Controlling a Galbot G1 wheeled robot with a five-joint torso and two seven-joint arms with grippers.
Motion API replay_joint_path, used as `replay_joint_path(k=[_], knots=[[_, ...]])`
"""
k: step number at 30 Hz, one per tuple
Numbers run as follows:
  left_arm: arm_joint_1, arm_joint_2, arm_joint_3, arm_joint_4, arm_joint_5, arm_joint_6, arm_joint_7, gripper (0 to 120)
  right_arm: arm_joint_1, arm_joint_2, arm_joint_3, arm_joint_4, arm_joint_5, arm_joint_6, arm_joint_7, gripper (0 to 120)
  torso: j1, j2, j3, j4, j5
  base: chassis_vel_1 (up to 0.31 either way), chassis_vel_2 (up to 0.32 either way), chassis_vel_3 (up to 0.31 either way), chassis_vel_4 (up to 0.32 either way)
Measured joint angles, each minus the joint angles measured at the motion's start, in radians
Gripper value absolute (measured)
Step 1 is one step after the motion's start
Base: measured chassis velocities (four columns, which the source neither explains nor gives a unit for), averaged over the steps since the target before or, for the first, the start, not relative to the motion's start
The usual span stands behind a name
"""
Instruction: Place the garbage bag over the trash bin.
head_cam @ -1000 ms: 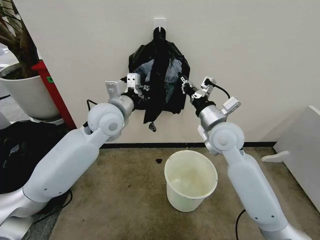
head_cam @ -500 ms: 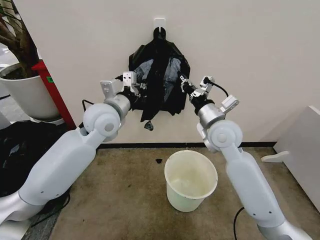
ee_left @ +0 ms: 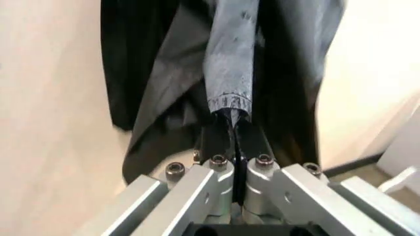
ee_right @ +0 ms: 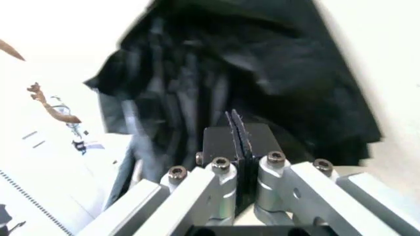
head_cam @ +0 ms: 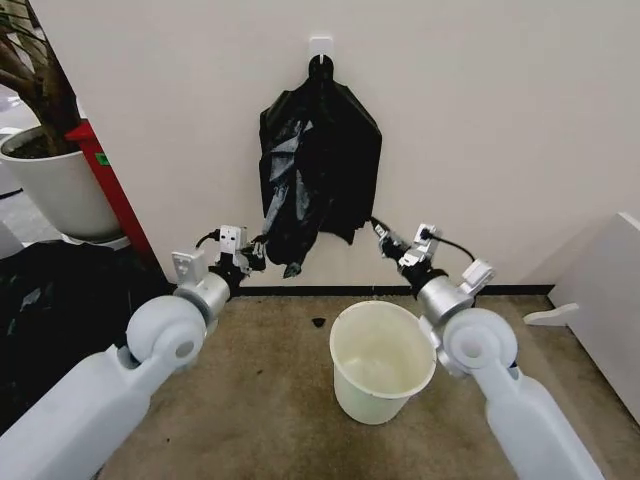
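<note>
The garbage bag (head_cam: 318, 165) hangs from a small white hook (head_cam: 320, 47) on the wall, draped in folds, its lowest tail dangling just above the skirting. Directly below and a little out from the wall, the trash bin (head_cam: 383, 360) stands upright on the floor, open and with nothing over its rim.

The left hand (head_cam: 258, 256) sits low against the wall at the bag's bottom tail. Its wrist view shows the fingers clamped together with a twisted strip of black plastic caught between them (ee_left: 231, 125), so I take it to be gripping the bag's lower end. The right hand (head_cam: 384, 240) is at the wall just past the bag's other lower corner, above the far side of the bin; its fingers are pressed tight together (ee_right: 237, 142), and from what I can see there is no plastic between them, though the bag looms right behind.

My worry is the hook. With only one hand holding, and holding a thin bunched strip, a downward pull could stretch or tear the film instead of lifting the loop free. And if the bag does come off gripped at one point, it will hang as a limp rope, with no mouth open to stretch around the bin's rim.
</note>
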Motion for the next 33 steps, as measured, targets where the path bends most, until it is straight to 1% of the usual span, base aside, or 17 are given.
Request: replay_joint_path(k=[2,3,8,9,10,14,16,17,18,20,22,23,24,26,28,31,33], knots=[[-0.015,0.001,0.003,-0.003,-0.015,-0.011,-0.008,0,0.014,0.001,-0.014,0.014,-0.019,-0.004,0.003,5,0.0,0.0,0.0,0.0003,-0.0001,0.0,0.0,0.0,0.0],[-0.015,0.001,0.003,-0.003,-0.015,-0.011,-0.008,0,0.014,0.001,-0.014,0.014,-0.019,-0.004,0.003,5,0.0,0.0,0.0,0.0003,-0.0001,0.0,0.0,0.0,0.0],[-0.071,-0.006,0.008,0.029,-0.03,-0.053,-0.014,0,0.077,0.015,-0.052,-0.002,-0.181,-0.023,-0.083,26,0.0,0.0,0.0,0.0,-0.0001,0.0,0.0,0.0,0.0],[-0.08,-0.007,0.009,0.033,-0.033,-0.056,-0.014,0,0.093,0.019,-0.063,-0.01,-0.202,-0.023,-0.089,30,0.0,0.0,0.0,0.0001,0.0,0.0,0.0,0.0,0.0],[-0.08,-0.007,0.009,0.033,-0.033,-0.056,-0.014,0,0.093,0.019,-0.063,-0.01,-0.202,-0.023,-0.089,30,0.0,0.0,0.0,0.0001,0.0,0.0,0.0,0.0,0.0],[-0.105,-0.007,0.011,0.033,-0.044,-0.062,-0.014,0,0.206,0.052,-0.137,-0.071,-0.277,-0.023,-0.085,48,0.0,0.0,0.0,0.0004,-0.0003,0.0,0.0,0.0,0.0],[-0.109,-0.006,0.011,0.025,-0.049,-0.062,-0.014,0,0.237,0.072,-0.166,-0.091,-0.302,-0.025,-0.078,56,0.0,0.0,0.0,0.0005,-0.0002,0.0,0.0,0.0,0.0],[-0.109,-0.006,0.011,0.025,-0.049,-0.062,-0.014,0,0.237,0.072,-0.166,-0.091,-0.302,-0.025,-0.078,56,0.0,0.0,0.0,0.0005,-0.0002,0.0,0.0,0.0,0.0],[-0.111,-0.003,0.011,0.02,-0.053,-0.063,-0.014,0,0.251,0.088,-0.187,-0.1,-0.31,-0.028,-0.061,59,0.0,0.0,0.0,0.0004,-0.0003,0.0,0.0,0.0,0.0],[-0.115,0.004,0.009,0.01,-0.061,-0.064,-0.013,0,0.263,0.115,-0.224,-0.11,-0.31,-0.033,-0.027,69,0.0,0.0,0.0,0.0004,-0.0002,0.0,0.0,0.0,0.0],[-0.116,0.01,0.007,0.005,-0.063,-0.065,-0.013,0,0.271,0.128,-0.245,-0.118,-0.314,-0.039,-0.012,75,0.0,0.0,0.0,0.0004,-0.0002,0.0,0.0,0.0,0.0],[-0.115,0.015,0.006,0.001,-0.064,-0.066,-0.011,0,0.281,0.136,-0.259,-0.129,-0.325,-0.043,-0.005,81,0.0,0.0,0.0,0.0004,-0.0003,0.0,0.0,0.0,0.0],[-0.115,0.015,0.006,0.001,-0.064,-0.066,-0.011,0,0.281,0.136,-0.259,-0.129,-0.325,-0.043,-0.005,81,0.0,0.0,0.0,0.0004,-0.0003,0.0,0.0,0.0,0.0],[-0.113,0.02,0.004,-0.002,-0.064,-0.069,-0.008,0,0.298,0.142,-0.27,-0.143,-0.333,-0.051,0.001,91,0.0,0.0,0.0,0.0003,-0.0002,0.0,0.0,0.0,0.0],[-0.113,0.022,0.003,-0.002,-0.065,-0.07,-0.006,0,0.309,0.147,-0.272,-0.153,-0.333,-0.061,0.013,97,0.0,0.0,0.0,0.0003,-0.0003,0.0,0.0,0.0,0.0],[-0.117,0.022,0.002,-0.001,-0.067,-0.07,-0.006,0,0.313,0.147,-0.276,-0.164,-0.334,-0.065,0.017,98,0.0,0.0,0.0,0.0003,-0.0002,0.0,0.0,0.0,0.0],[-0.123,0.022,0.002,-0.001,-0.069,-0.07,-0.006,0,0.313,0.145,-0.28,-0.174,-0.336,-0.067,0.017,93,0.0,0.0,0.0,0.0002,-0.0001,0.0,0.0,0.0,0.0]])
